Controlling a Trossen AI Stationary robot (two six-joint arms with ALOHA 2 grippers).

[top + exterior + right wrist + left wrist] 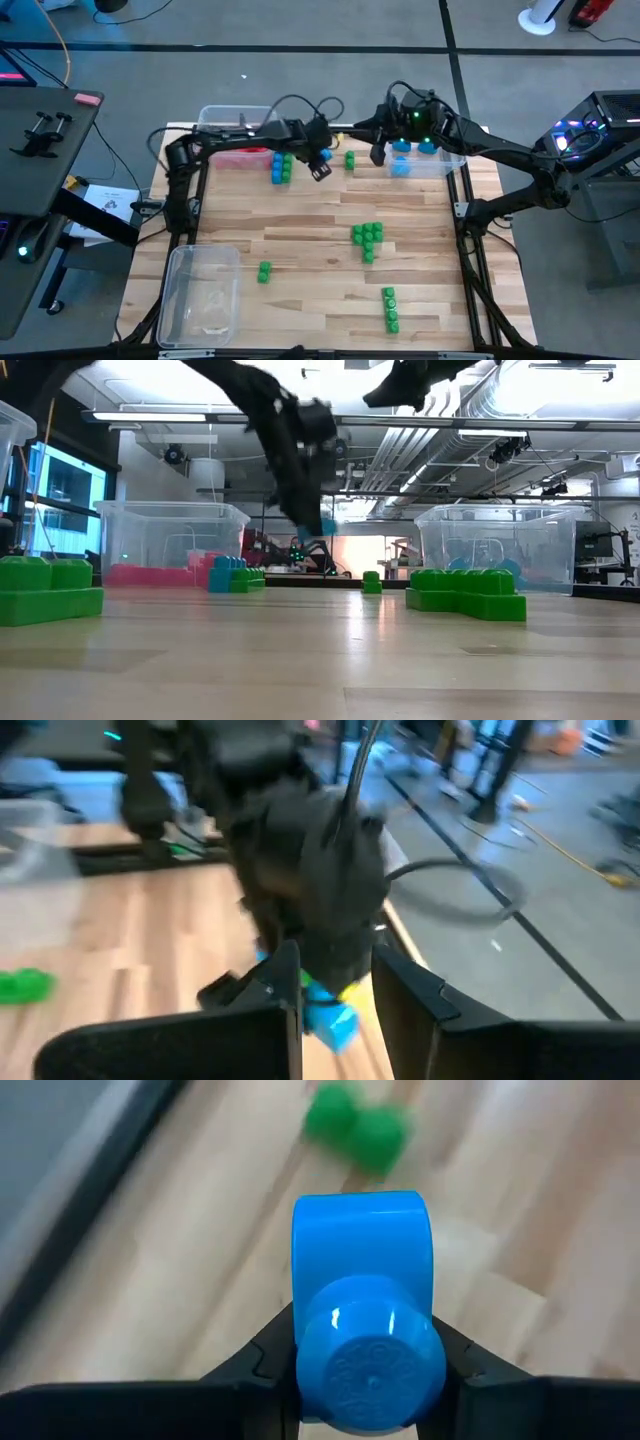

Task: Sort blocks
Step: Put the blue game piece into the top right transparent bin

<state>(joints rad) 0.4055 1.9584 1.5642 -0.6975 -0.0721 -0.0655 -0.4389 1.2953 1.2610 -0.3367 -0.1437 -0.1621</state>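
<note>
The green blocks [357, 1128] behind the blue block [363, 1312] are looking blurry, and the blue block is hiding the left hand's [365, 1370] fingertips.

No text, label, brand or number can be read; the embossed pattern on the blue block's [362, 1320] stud is illegible.

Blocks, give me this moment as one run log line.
left gripper: jaws shut on blue block, above table | right gripper: near blue bin | green blocks on table
</note>
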